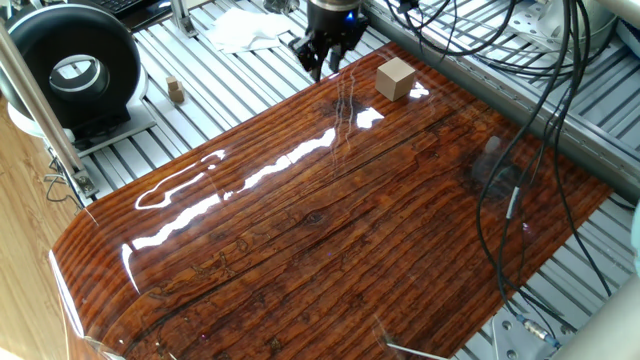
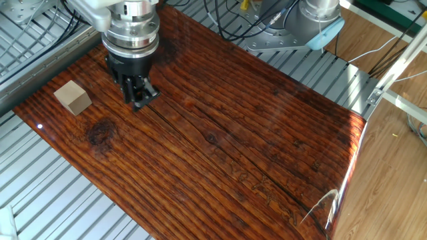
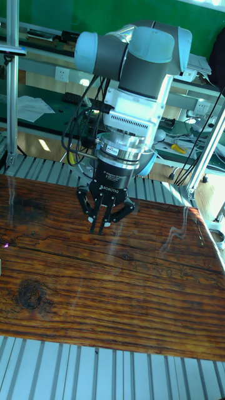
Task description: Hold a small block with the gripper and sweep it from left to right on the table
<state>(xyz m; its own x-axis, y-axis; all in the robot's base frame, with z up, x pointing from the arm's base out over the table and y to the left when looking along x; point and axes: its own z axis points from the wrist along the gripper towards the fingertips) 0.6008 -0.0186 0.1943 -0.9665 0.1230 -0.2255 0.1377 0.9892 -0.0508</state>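
I see the glossy, striped reddish-brown worktop (image 1: 330,230) filling the near frame. Beyond it, toward the upper middle, the plain tan wooden small block (image 1: 396,78) sits free near the far edge. Just left of it my gripper (image 1: 324,55) hangs vertically, its black fingers (image 3: 102,220) clenched together on nothing.

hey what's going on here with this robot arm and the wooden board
A robot arm's gripper hangs above the table, fingers drawn close together with nothing between them. The small block sits untouched near the board's corner, apart from the gripper. So the block isn't picked up yet and no sweeping has begun.
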